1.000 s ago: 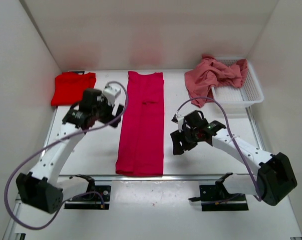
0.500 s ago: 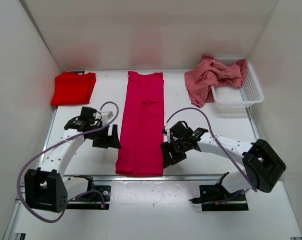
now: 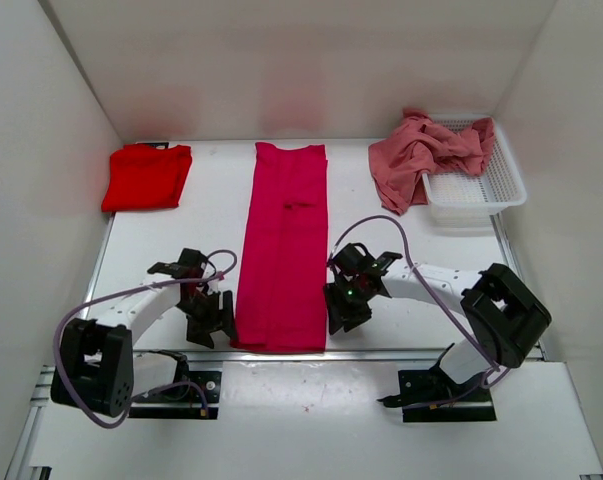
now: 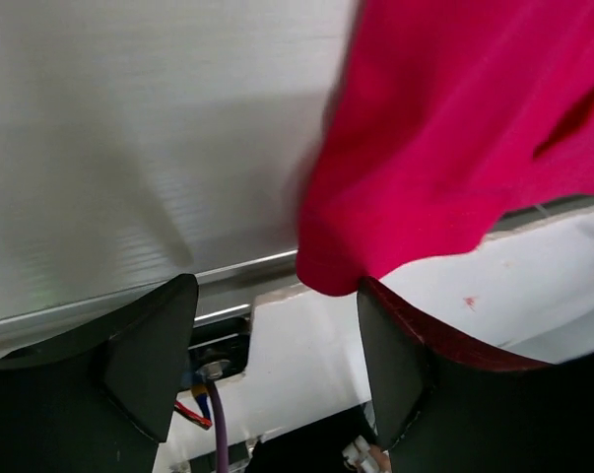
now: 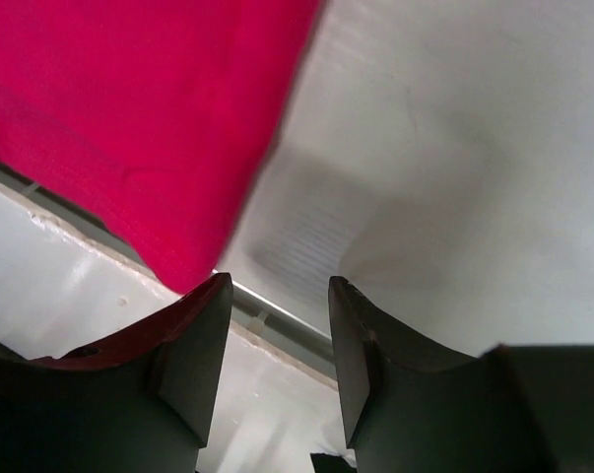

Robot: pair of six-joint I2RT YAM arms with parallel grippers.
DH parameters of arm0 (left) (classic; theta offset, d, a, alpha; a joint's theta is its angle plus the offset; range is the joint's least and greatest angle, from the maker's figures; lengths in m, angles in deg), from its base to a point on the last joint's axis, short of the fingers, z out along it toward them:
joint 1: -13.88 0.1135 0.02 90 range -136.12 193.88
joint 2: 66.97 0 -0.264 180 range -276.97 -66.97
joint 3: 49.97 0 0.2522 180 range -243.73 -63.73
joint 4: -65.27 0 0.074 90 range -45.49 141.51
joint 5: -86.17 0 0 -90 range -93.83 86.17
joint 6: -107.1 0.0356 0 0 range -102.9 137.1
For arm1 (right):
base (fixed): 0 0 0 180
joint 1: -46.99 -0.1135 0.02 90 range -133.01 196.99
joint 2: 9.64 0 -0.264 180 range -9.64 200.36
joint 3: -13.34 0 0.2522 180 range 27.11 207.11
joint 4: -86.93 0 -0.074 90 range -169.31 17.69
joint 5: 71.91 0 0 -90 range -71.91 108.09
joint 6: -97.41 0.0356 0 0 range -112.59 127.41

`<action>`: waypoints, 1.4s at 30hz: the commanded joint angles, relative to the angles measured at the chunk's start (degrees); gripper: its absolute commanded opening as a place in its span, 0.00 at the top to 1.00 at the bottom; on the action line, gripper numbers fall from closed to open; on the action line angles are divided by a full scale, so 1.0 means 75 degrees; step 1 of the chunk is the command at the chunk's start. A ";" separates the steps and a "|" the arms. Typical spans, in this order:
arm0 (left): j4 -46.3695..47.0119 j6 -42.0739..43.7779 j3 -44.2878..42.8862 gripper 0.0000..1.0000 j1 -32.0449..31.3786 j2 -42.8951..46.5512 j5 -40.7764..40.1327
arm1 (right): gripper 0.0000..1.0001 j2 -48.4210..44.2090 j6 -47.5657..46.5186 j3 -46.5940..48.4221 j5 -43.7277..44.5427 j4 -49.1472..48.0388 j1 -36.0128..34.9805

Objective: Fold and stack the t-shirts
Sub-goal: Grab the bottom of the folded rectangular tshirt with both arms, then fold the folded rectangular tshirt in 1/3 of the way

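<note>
crimson t-shirt (image 3: 284,240): long strip, mid table (image 3: 171,240)
step: reaching for near corners, cross fold
left fingers (image 4: 144,360): apart, empty
right fingers (image 5: 188,360): apart, empty
next: pinch both corners

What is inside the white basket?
A crumpled pink shirt hangs over the left side of the basket and spills onto the table. The rest of the basket looks bare. Anything under the shirt is hidden.
</note>
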 commanded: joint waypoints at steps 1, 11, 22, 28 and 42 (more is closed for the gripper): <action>0.0254 -0.0181 -0.0395 0.24 -0.0227 -0.0210 -0.0616 | 0.57 0.0112 0.0100 0.0352 0.0216 -0.0023 -0.0083; 0.0805 -0.0381 -0.0807 0.27 -0.0801 -0.0914 -0.0721 | 0.53 0.0323 0.0101 0.0927 0.0474 0.0164 -0.0352; 0.1108 -0.0615 -0.0114 0.40 -0.1235 -0.1172 -0.0336 | 0.44 0.0816 0.0417 0.0879 0.0099 0.0060 -0.0785; 0.1308 -0.0779 -0.0302 0.53 -0.1387 -0.1570 -0.0171 | 0.46 0.0874 0.0487 0.0810 -0.0099 -0.0045 -0.1091; 0.1824 -0.1037 -0.0700 0.91 -0.1129 -0.1676 0.0439 | 1.00 0.1121 0.0114 0.0728 -0.0909 -0.0655 -0.0962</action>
